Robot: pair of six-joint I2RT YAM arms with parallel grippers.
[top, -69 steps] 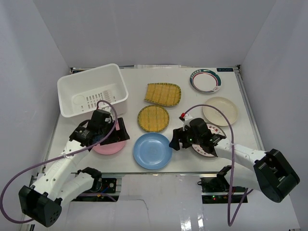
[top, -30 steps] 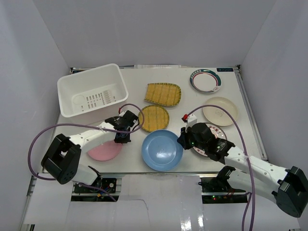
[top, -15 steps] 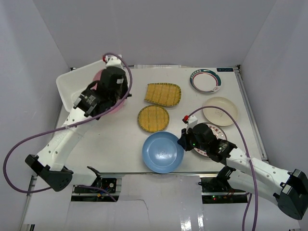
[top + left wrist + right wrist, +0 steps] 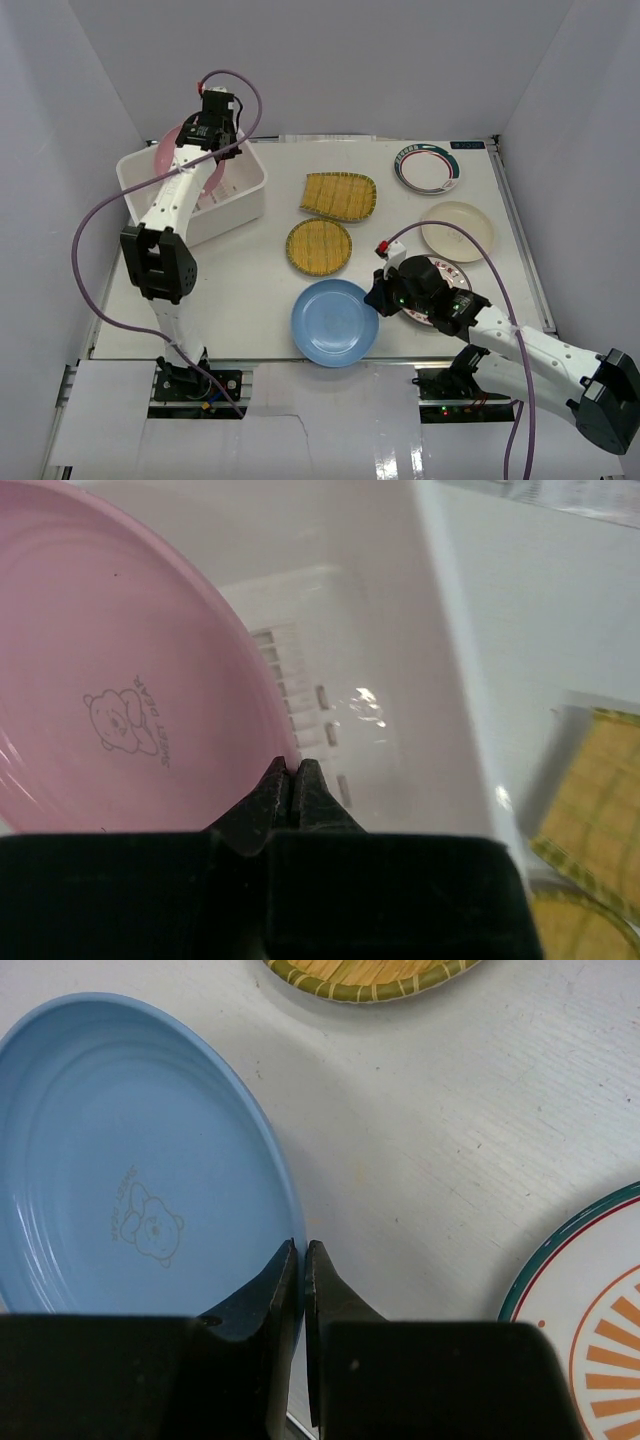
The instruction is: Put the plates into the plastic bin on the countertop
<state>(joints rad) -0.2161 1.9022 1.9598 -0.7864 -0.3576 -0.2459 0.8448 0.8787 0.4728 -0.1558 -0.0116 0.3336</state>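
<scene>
White surface point(image 4: 250, 290) walled in pale grey. Clamped by its rim in left jaws: pink plate point(image 4: 100, 680), tilted over white bin point(image 4: 235, 205) at far left. Clamped by its rim in right jaws: blue plate point(image 4: 330, 322), flat at near edge. Behind it, round woven plate point(image 4: 318, 246) and square woven plate point(image 4: 338, 194); at right, green-rimmed plate point(image 4: 427, 167), cream plate point(image 4: 457, 230), orange-patterned plate point(image 4: 590, 1360)

Smooth, glossy plastic pink plate point(image 4: 110, 680) and blue plate point(image 4: 120, 1160); woven bamboo round plate point(image 4: 319, 246); matt countertop point(image 4: 450, 1140).
</scene>
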